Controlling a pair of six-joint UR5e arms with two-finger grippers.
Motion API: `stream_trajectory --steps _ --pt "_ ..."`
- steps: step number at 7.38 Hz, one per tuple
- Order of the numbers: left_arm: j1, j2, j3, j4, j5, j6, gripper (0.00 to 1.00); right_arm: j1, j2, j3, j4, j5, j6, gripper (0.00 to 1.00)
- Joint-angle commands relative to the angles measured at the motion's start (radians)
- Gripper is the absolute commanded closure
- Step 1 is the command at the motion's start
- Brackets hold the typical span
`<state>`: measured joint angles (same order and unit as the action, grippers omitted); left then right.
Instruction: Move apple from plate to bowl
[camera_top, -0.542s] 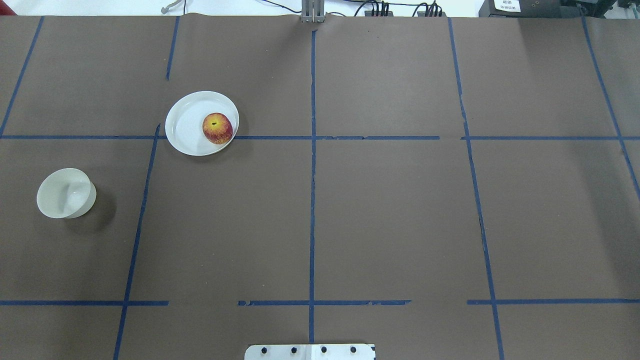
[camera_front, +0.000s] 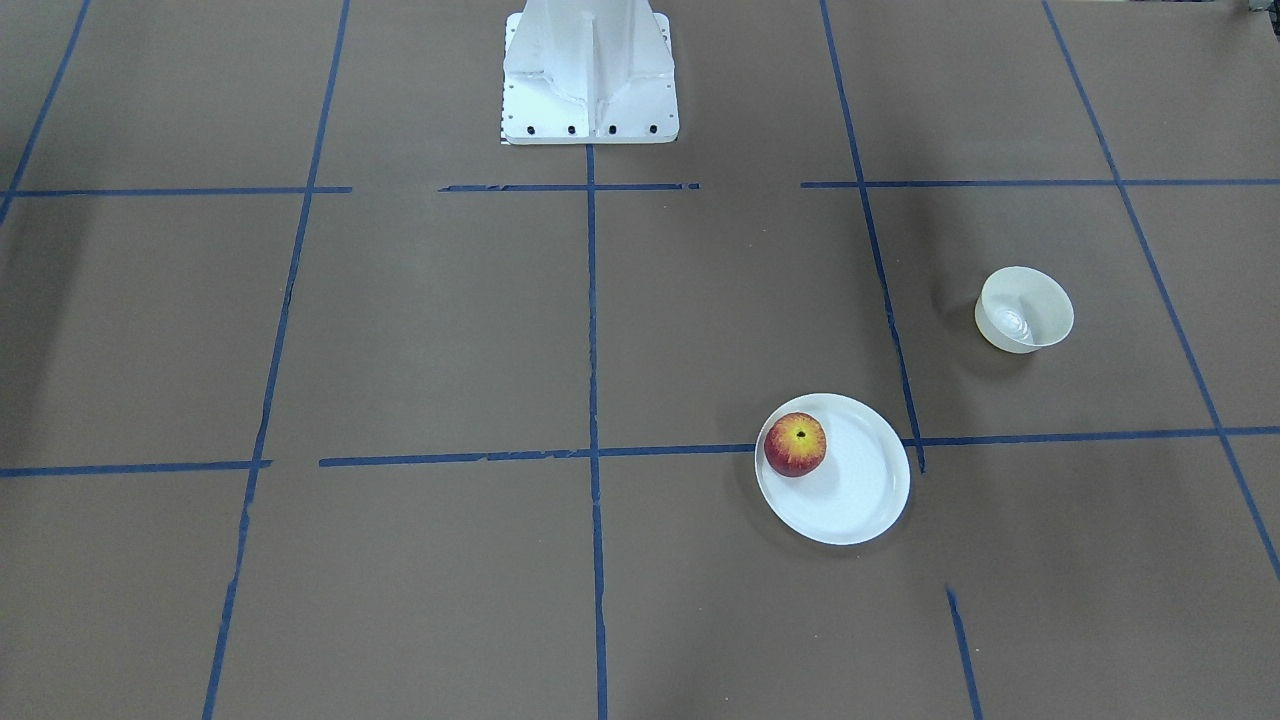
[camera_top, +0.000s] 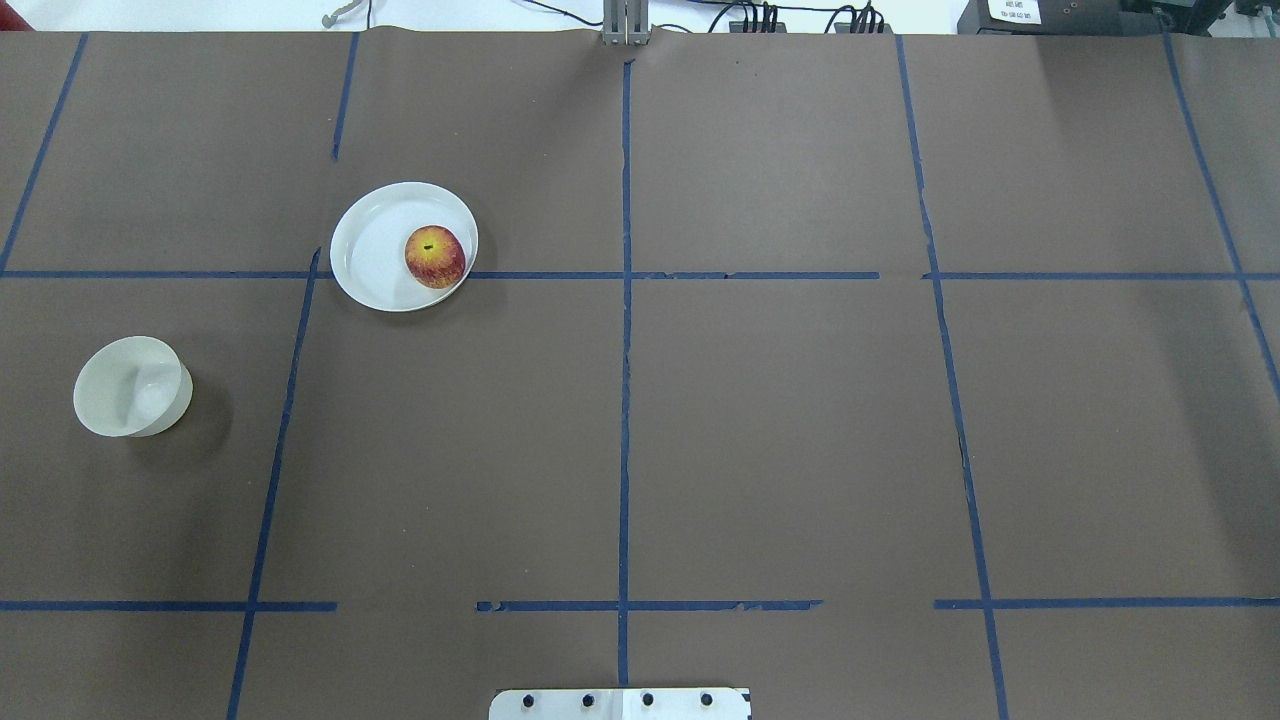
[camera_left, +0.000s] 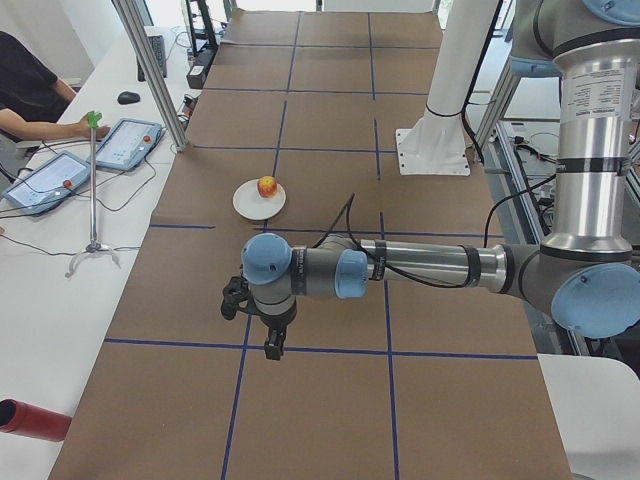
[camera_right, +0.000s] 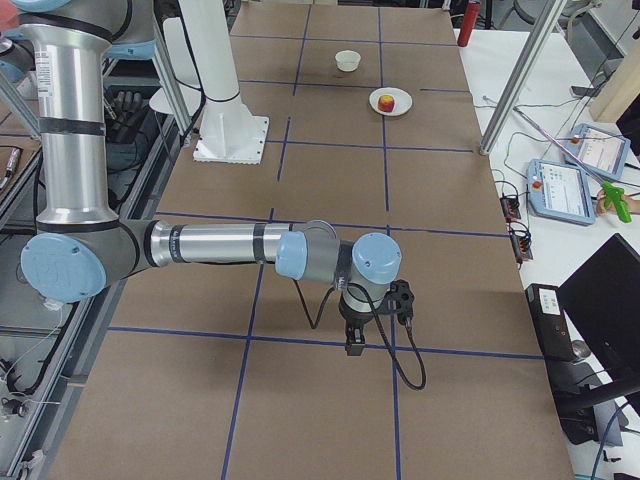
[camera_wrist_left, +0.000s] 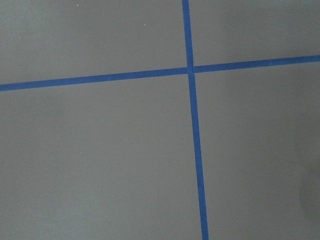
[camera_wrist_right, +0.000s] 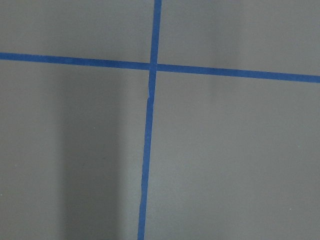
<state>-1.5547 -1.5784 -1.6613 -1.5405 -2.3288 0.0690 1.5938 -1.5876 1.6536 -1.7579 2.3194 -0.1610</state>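
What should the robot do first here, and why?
Probably swing the left tool over toward the apple and stop above it. The apple sits on the plate, the bowl is empty, both lie on the robot's left side, and the left tool hangs well away from them.

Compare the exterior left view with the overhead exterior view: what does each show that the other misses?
Only exterior left: the left arm stretched over the table, its left gripper pointing down, plus an operator and tablets alongside. Only overhead: the bowl, empty, standing apart from the plate; no arm shows. Both: the apple on the plate, near its rim, and the blue tape grid.
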Motion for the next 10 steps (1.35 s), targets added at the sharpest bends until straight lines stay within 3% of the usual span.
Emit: stream_trajectory --steps 1,3,4,5,7,9,10 --pt "0.092 -0.113 -0.046 0.014 0.011 -0.169 0.00 0.000 0.000 0.000 0.000 0.000 0.000 0.00" --pt "0.248 -0.196 -0.156 0.013 0.016 -0.368 0.00 0.000 0.000 0.000 0.000 0.000 0.000 0.00" --pt "0.337 -0.247 -0.164 0.013 0.023 -0.480 0.00 0.000 0.000 0.000 0.000 0.000 0.000 0.00" --pt "0.373 -0.291 -0.163 0.013 0.029 -0.524 0.00 0.000 0.000 0.000 0.000 0.000 0.000 0.00" --pt "0.531 -0.408 -0.138 0.020 0.191 -0.653 0.00 0.000 0.000 0.000 0.000 0.000 0.000 0.00" --pt "0.560 -0.419 -0.103 -0.004 0.180 -0.661 0.00 0.000 0.000 0.000 0.000 0.000 0.000 0.00" --pt "0.626 -0.470 -0.066 -0.013 0.184 -0.795 0.00 0.000 0.000 0.000 0.000 0.000 0.000 0.00"
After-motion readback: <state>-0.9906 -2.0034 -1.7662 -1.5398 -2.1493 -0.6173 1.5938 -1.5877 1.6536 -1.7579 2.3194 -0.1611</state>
